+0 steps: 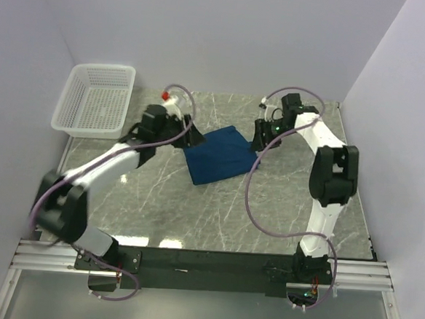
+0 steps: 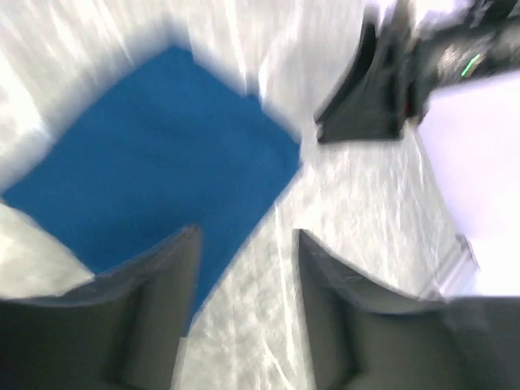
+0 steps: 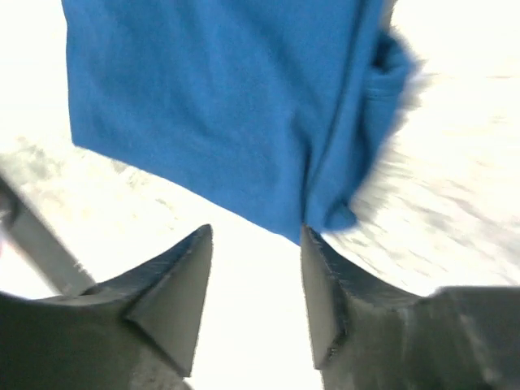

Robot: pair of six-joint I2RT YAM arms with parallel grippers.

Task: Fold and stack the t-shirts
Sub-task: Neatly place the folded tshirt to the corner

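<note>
T-shirt point(image 1: 220, 156) folded on table point(image 1: 282, 201), just beyond tips of left jaws and right jaws; both half-open, empty.

Pale lavender walls point(image 1: 206, 35) enclose a grey, white-veined marble table point(image 1: 194, 216)

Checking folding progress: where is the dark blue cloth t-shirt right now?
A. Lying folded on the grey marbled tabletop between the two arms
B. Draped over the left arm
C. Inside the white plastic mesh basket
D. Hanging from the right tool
A: the dark blue cloth t-shirt lies folded flat on the grey marbled tabletop between the left tool and the right tool, both open and holding nothing, well apart from the white plastic mesh basket.
</note>
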